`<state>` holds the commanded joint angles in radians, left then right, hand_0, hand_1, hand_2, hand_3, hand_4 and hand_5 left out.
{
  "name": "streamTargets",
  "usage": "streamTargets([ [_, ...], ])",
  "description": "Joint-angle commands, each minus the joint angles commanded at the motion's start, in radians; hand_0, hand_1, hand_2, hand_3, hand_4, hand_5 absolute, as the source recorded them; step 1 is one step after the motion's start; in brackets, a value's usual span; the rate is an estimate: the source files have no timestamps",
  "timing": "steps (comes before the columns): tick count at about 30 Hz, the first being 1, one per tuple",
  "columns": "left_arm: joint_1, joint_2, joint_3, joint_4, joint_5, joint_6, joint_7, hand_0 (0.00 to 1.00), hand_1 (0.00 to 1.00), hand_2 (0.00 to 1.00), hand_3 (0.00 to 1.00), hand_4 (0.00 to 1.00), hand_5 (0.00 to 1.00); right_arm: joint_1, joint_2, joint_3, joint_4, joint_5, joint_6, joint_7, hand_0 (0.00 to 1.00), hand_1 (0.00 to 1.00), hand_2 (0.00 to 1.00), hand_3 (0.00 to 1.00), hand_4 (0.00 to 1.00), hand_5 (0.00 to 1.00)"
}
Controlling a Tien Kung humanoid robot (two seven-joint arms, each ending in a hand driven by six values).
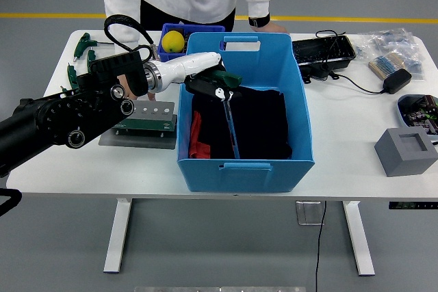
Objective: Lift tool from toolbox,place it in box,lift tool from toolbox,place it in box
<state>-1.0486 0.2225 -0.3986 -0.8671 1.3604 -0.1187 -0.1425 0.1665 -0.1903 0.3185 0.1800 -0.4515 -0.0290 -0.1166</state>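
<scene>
Left hand [213,85] inside the blue box [244,166], fingers clamped around a long screwdriver [231,122] over black cloth [256,124].

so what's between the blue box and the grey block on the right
In the head view, only bare white table lies between the blue box and the grey block.
</scene>
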Motion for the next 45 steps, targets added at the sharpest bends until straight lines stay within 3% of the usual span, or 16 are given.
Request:
streamTargets([
  [2,-0.002,-0.007,0.014,0.007,-0.013,-0.003,-0.001,0.083,0.002,0.034,0.093,0.775,0.599,0.003,0.0,-0.002,0.0,0.0,0.0,0.0,0.74,0.736,0.786,0.623,0.884,0.716],
  [3,-0.003,-0.01,0.02,0.008,-0.017,-0.004,-0.002,0.124,0.002,0.082,0.165,0.775,0.593,0.004,-0.001,-0.003,0.0,-0.001,0.0,0.0,0.739,0.736,0.784,0.622,0.884,0.716],
  [8,-0.003,-0.035,0.037,0.015,-0.028,-0.011,-0.003,0.124,0.002,0.082,0.165,0.775,0.593,0.008,-0.002,0.005,0.0,-0.015,0.002,-0.005,0.739,0.736,0.784,0.622,0.884,0.716],
  [9,-0.004,-0.041,0.037,0.017,-0.029,-0.011,-0.004,0.132,0.03,0.122,0.234,0.772,0.583,0.009,-0.003,0.01,0.0,-0.022,0.003,-0.006,0.738,0.734,0.785,0.622,0.884,0.715],
  [14,-0.007,-0.065,0.04,0.025,-0.04,-0.006,-0.009,0.132,0.03,0.122,0.234,0.772,0.583,0.016,-0.006,0.038,0.0,-0.06,0.008,-0.016,0.738,0.734,0.785,0.622,0.884,0.715],
  [15,-0.007,-0.07,0.041,0.026,-0.043,-0.005,-0.01,0.146,0.123,0.211,0.377,0.77,0.575,0.018,-0.006,0.043,0.0,-0.066,0.009,-0.017,0.738,0.734,0.785,0.622,0.884,0.714],
  [20,-0.005,-0.081,0.051,0.035,-0.054,0.01,-0.025,0.146,0.123,0.211,0.377,0.77,0.575,0.027,-0.009,0.057,0.0,-0.085,0.011,-0.019,0.738,0.734,0.785,0.622,0.884,0.714],
  [21,-0.005,-0.082,0.052,0.037,-0.054,0.012,-0.029,0.35,0.353,0.48,0.52,0.781,0.539,0.028,-0.01,0.058,0.0,-0.086,0.011,-0.019,0.738,0.733,0.783,0.621,0.883,0.711],
  [26,-0.01,-0.088,0.047,0.051,-0.055,0.045,-0.061,0.35,0.353,0.48,0.52,0.781,0.539,0.033,-0.012,0.057,0.0,-0.088,0.008,-0.018,0.738,0.733,0.783,0.621,0.883,0.711],
  [27,-0.011,-0.09,0.045,0.054,-0.053,0.054,-0.07,0.525,0.518,0.587,0.553,0.818,0.493,0.035,-0.013,0.056,0.0,-0.089,0.008,-0.018,0.737,0.73,0.782,0.62,0.883,0.711],
  [32,-0.017,-0.094,0.041,0.058,-0.051,0.093,-0.106,0.525,0.518,0.587,0.553,0.818,0.493,0.04,-0.015,0.041,0.0,-0.08,0.005,-0.016,0.737,0.73,0.782,0.62,0.883,0.711],
  [33,-0.018,-0.095,0.041,0.058,-0.05,0.097,-0.112,0.641,0.64,0.728,0.583,0.853,0.47,0.04,-0.015,0.039,0.0,-0.079,0.005,-0.015,0.735,0.73,0.781,0.621,0.883,0.708],
  [38,-0.022,-0.093,0.03,0.056,-0.042,0.126,-0.138,0.641,0.64,0.728,0.583,0.853,0.47,0.041,-0.017,-0.002,0.0,-0.043,0.002,-0.009,0.735,0.73,0.781,0.621,0.883,0.708],
  [39,-0.022,-0.091,0.025,0.055,-0.039,0.133,-0.144,0.716,0.675,0.776,0.607,0.866,0.462,0.041,-0.017,-0.009,0.0,-0.037,0.002,-0.008,0.736,0.729,0.781,0.62,0.882,0.708],
  [45,-0.009,-0.078,-0.01,0.05,-0.021,0.157,-0.158,0.734,0.689,0.797,0.615,0.858,0.466,0.034,-0.017,-0.029,0.0,-0.015,-0.001,-0.004,0.733,0.727,0.779,0.62,0.882,0.704],
])
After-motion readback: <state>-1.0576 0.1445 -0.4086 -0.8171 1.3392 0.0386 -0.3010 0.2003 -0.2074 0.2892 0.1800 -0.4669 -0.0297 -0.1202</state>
